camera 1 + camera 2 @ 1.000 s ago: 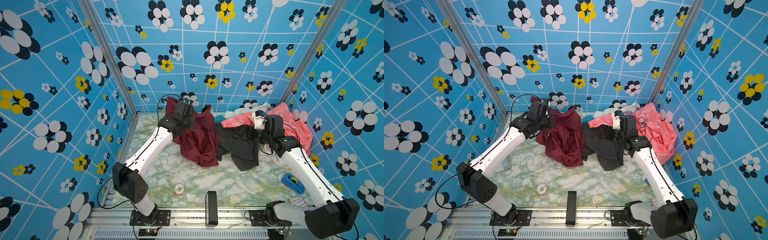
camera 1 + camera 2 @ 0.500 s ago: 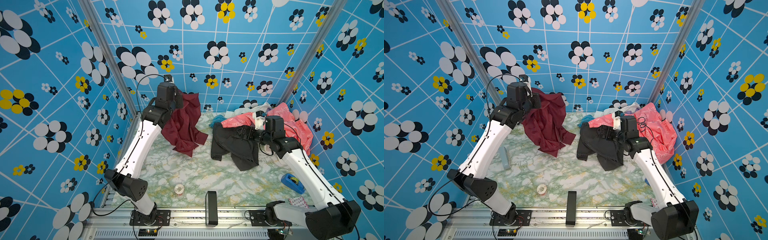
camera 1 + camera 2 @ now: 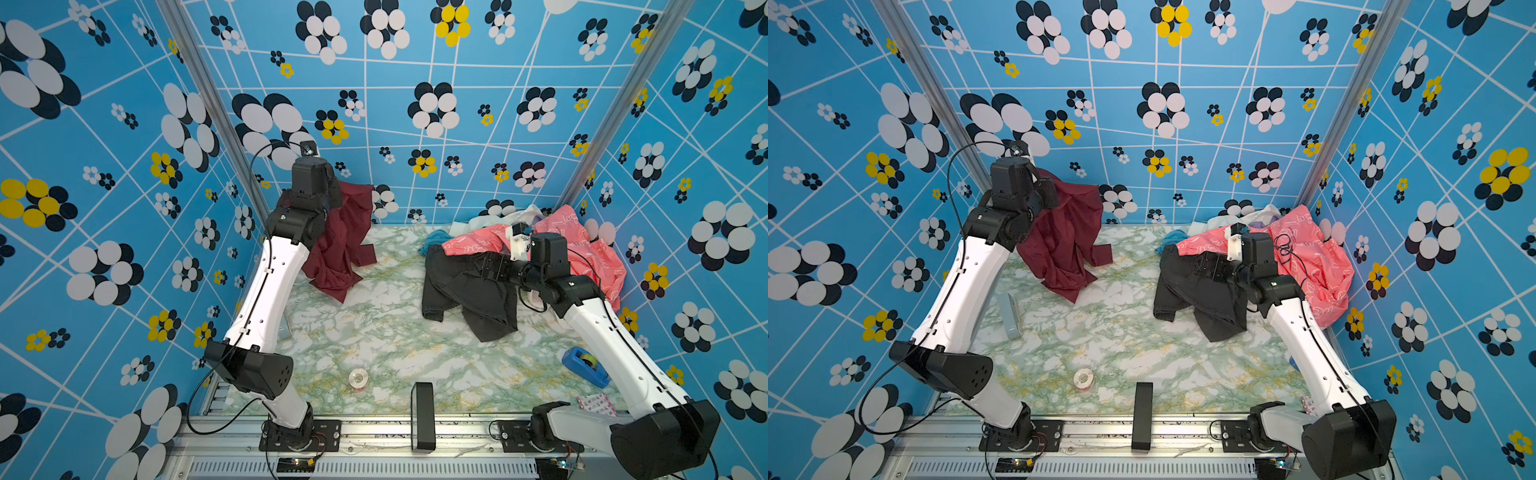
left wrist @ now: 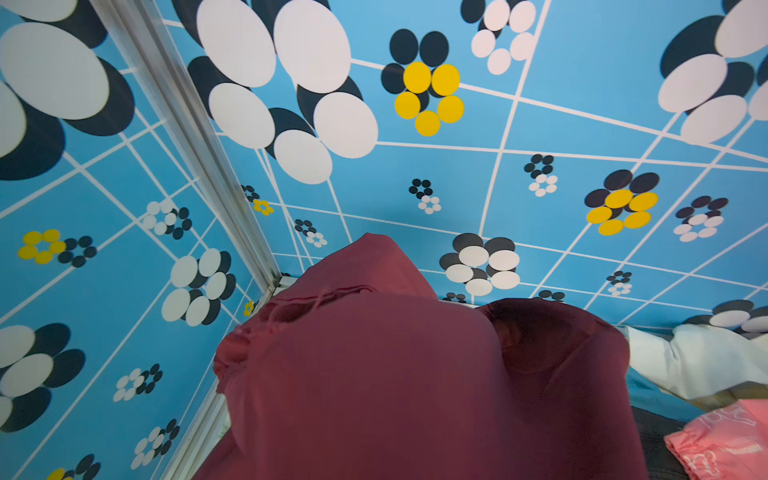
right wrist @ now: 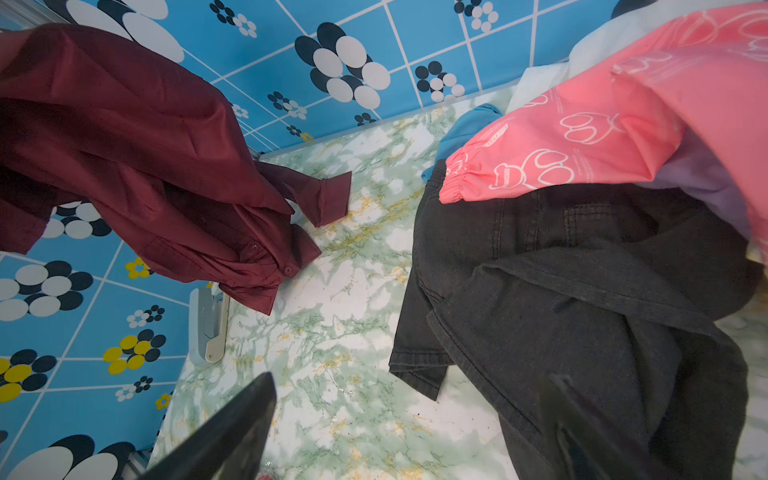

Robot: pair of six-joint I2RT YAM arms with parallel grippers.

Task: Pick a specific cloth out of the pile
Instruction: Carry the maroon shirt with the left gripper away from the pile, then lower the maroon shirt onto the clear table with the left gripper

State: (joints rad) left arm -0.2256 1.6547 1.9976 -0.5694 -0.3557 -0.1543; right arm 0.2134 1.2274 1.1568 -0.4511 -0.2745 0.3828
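Lifted farther off the pile (image 3: 575, 243), maroon shirt (image 3: 338, 245) hung below the left gripper (image 3: 335, 195), clamped on it.
Right gripper (image 5: 411, 380) gaped; its wrist view alone showed buttons (image 5: 288, 271).

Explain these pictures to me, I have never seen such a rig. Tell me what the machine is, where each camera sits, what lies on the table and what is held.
This is a robot with two white arms mounted at the front edge of a marble-patterned table. Two pictures come from a camera pair above, looking down on everything; the other two come from a camera on each wrist. The left arm has its jaws shut on the maroon cloth, lifted so that it hangs down toward the table; it covers the lower middle of the left wrist view. At the back right lies the pile: a pink jacket, a dark grey garment, blue and white pieces. The right arm has its jaws open over the dark grey garment, holding nothing.
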